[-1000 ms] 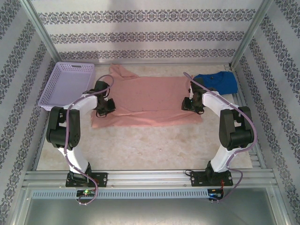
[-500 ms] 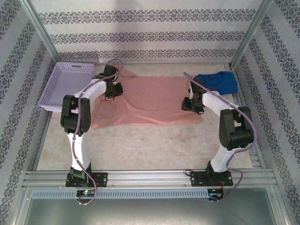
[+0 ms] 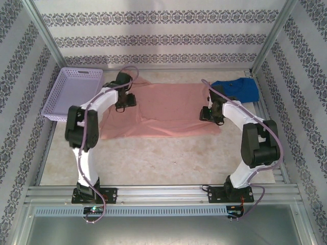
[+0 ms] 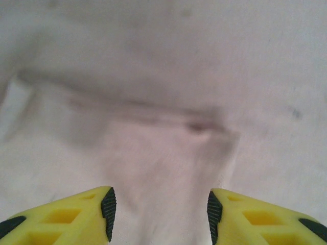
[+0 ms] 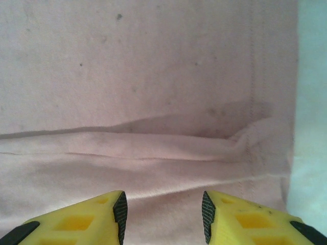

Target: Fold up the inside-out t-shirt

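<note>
Salmon-pink t-shirt (image 3: 163,109) is spread crosswise; left gripper (image 4: 159,212) is held over its left end, right gripper (image 5: 163,214) over its right, both part-open, empty.

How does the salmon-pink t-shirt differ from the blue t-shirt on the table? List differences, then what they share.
The salmon-pink t-shirt lies spread out across the middle of the table; the blue t-shirt sits folded at the far right corner. The pink t-shirt covers far more of the table than the blue t-shirt. The left fingers and right fingers hover over the pink t-shirt, not the blue t-shirt. Both are cloth garments resting on the table.
</note>
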